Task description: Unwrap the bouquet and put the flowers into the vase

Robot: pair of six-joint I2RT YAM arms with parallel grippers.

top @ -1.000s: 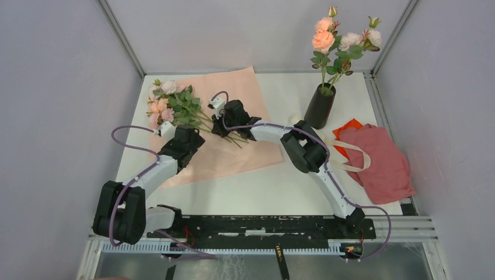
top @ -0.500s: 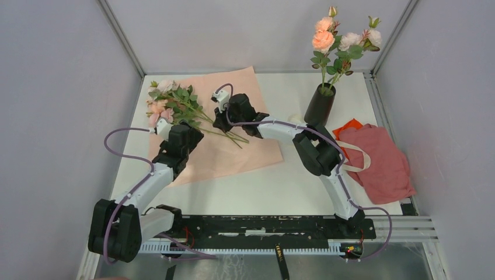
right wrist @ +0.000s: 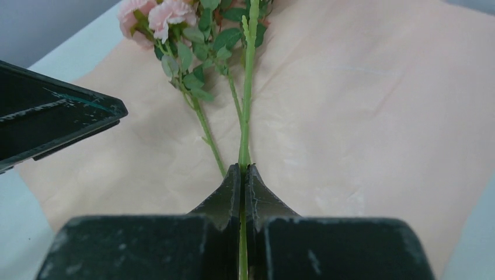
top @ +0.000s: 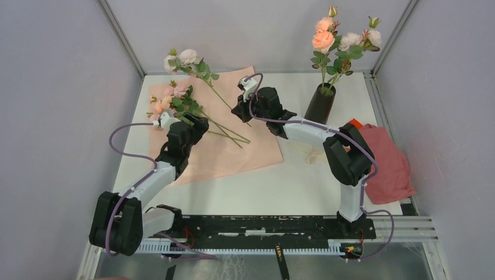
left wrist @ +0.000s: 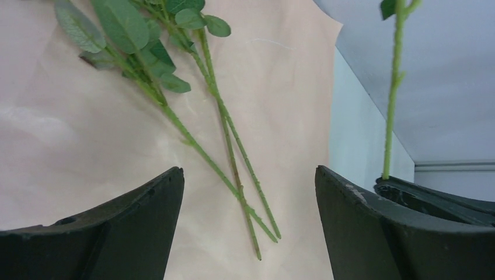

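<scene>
Can make out a crumpled pink-red cloth (top: pixel 388 166) at the right edge of the white surface (top: pixel 303 186), with an orange piece (top: pixel 352 124) poking out at its far corner. Around that surface, find plain grey walls (top: pixel 58 87) on 3 sides, joined by 2 slanting metal posts (top: pixel 119 35) at the far corners. Along the near edge, note a black rail (top: pixel 262 224), and just below it a dark strip (top: pixel 282 256) with lettering too small to read.
</scene>
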